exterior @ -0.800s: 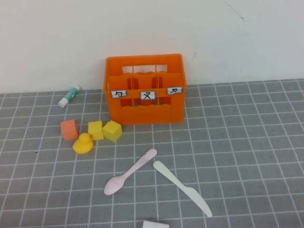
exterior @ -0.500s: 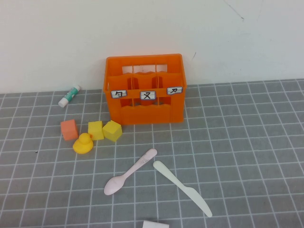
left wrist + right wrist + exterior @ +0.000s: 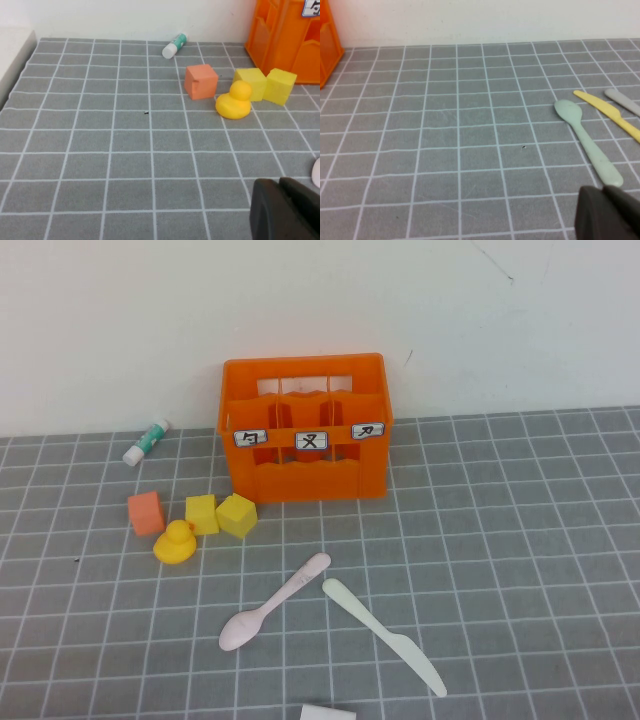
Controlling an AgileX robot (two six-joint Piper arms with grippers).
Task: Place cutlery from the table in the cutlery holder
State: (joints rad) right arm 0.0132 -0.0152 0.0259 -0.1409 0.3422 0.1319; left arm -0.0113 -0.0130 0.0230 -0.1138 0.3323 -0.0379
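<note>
The pale pink spoon [image 3: 272, 603] and the longer cream-white knife [image 3: 383, 635] lie side by side on the gray gridded table [image 3: 520, 540], in front of the orange cutlery holder [image 3: 305, 427]. Neither gripper shows in the high view. In the left wrist view my left gripper [image 3: 279, 182] is shut and empty high over the table, with the spoon's bowl edge [image 3: 316, 172] just beside it and the holder [image 3: 287, 37] farther off. In the right wrist view my right gripper [image 3: 603, 189] is shut and empty, and the holder's edge [image 3: 327, 45] shows far off.
An orange cube [image 3: 146, 512], two yellow cubes [image 3: 222, 514], a yellow duck [image 3: 176, 542] and a glue stick [image 3: 147, 441] lie left of the holder. A pale green spoon [image 3: 587, 142], a yellow knife [image 3: 610, 114] and a grey piece [image 3: 624, 101] lie near my right gripper.
</note>
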